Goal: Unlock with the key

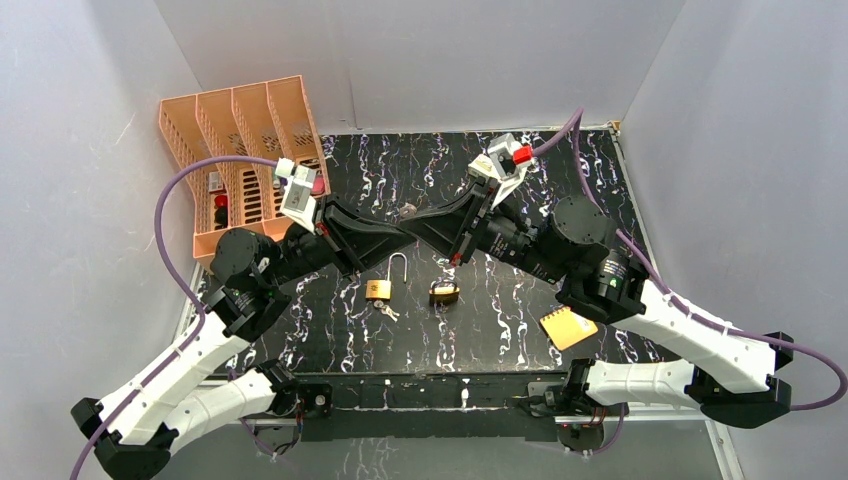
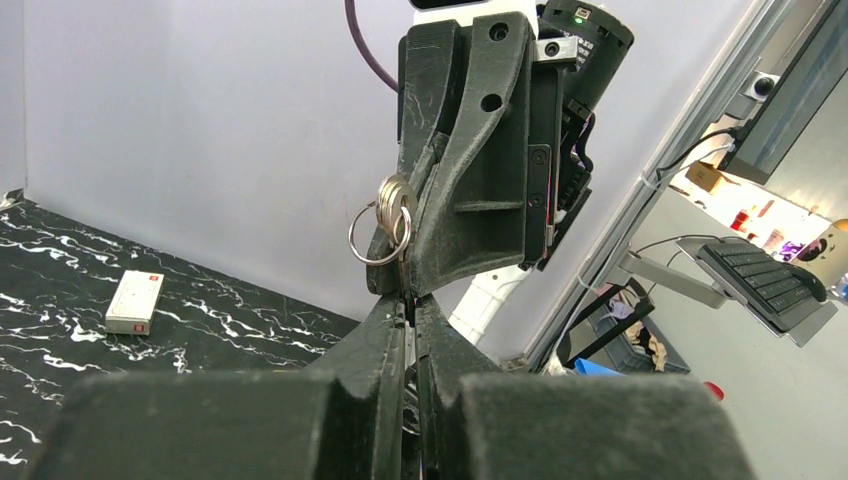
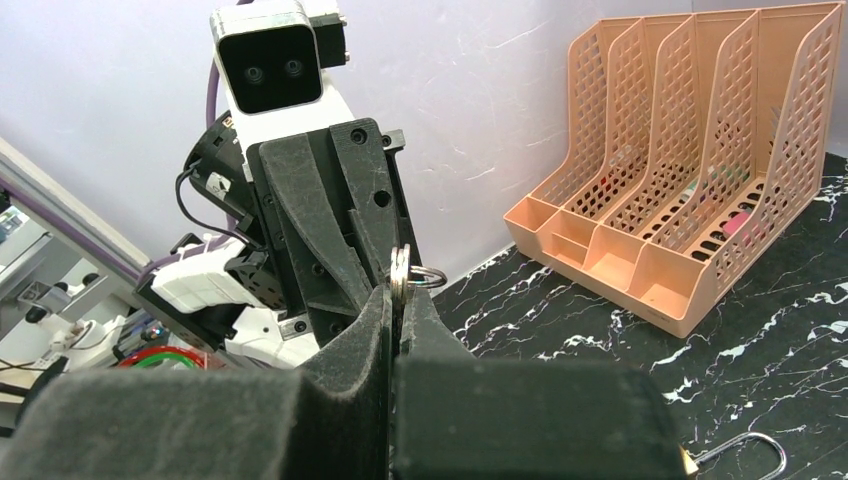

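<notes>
Top view: left gripper (image 1: 403,229) and right gripper (image 1: 421,222) met above the centre of the tabletop (image 1: 480,335). The orange rack (image 1: 240,120) stood at the far-left corner and held small items (image 1: 220,206), one red.
Left wrist: the left gripper was clamped on the key (image 2: 385,222).
Right wrist: the right gripper was pinched shut on the same bunch.

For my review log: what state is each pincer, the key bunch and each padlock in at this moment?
left pincer: shut on the key bunch.
right pincer: shut on the same bunch.
key bunch: off the table, gripped between both pincers.
left-hand padlock: on the table, shackle swung open.
right-hand padlock: on the table, shackle down, looks shut.
loose keys: lying beside the left-hand padlock.
</notes>
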`<state>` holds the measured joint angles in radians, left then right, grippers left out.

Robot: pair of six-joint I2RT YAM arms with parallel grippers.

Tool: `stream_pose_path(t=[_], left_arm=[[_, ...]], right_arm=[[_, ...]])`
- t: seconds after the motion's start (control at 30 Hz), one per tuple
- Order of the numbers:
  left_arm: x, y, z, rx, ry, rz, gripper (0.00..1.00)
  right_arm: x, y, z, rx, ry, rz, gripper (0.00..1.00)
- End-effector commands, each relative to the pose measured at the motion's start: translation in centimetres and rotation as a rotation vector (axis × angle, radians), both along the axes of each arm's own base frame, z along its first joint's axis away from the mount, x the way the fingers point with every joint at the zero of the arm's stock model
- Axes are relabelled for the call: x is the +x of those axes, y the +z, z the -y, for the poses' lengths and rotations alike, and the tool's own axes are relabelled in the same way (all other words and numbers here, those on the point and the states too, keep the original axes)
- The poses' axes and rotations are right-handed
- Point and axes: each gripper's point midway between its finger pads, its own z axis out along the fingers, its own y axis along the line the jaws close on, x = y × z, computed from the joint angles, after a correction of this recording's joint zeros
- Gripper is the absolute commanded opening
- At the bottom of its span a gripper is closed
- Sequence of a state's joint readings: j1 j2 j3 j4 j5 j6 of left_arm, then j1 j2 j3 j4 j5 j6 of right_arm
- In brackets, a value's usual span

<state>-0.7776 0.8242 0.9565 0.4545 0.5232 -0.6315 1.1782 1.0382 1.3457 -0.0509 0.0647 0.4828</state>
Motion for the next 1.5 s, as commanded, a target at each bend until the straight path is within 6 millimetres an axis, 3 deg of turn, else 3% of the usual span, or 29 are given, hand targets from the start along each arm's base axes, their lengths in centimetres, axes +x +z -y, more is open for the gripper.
stream_pose_path(t=[0.0,0.07,0.17,0.2,0.33,0.5,0.7,0.9,1.13,1.47], left_arm=[[-0.6,2.5,-1.3,-0.069,0.04,0.082,0.0],[-0.5,2.6,-1.8,-0.073,0.069,0.096,0.0],[-0.5,2.5,-2.3,-0.076,0.095,0.106,0.0],[-0.5,2.5,-2.4,-0.075,0.097,0.109,0.0],[-0.5,2.2,-2.5,-0.069,0.1,0.104,0.0],[-0.8,2.1,-2.6,-0.062,0.096,0.104,0.0],[-0.9,1.2,-2.5,0.013,0.094,0.091,0.0],[-1.5,0.2,-2.5,0.082,0.065,0.066,0.0],[-2.0,0.1,-2.6,0.095,0.049,0.069,0.0],[-2.0,-0.1,-2.7,0.118,0.054,0.066,0.0]], right_arm=[[-0.4,1.7,0.5,0.038,0.007,0.017,0.0],[-0.5,1.7,0.5,0.036,0.014,0.014,0.01],[-0.9,1.8,0.7,0.039,0.031,0.019,0.38],[-1.0,1.8,0.8,0.039,0.032,0.019,0.45],[-0.9,2.1,1.2,0.043,0.019,0.02,0.55],[-0.4,2.7,2.1,0.059,-0.025,0.026,0.57],[-1.4,4.7,1.9,0.035,0.03,0.116,0.63],[-0.8,4.6,0.8,-0.126,0.034,0.131,0.57],[0.3,1.0,-0.7,-0.35,0.031,0.065,0.54],[-0.8,0.0,-1.0,-0.385,0.1,0.049,0.39]])
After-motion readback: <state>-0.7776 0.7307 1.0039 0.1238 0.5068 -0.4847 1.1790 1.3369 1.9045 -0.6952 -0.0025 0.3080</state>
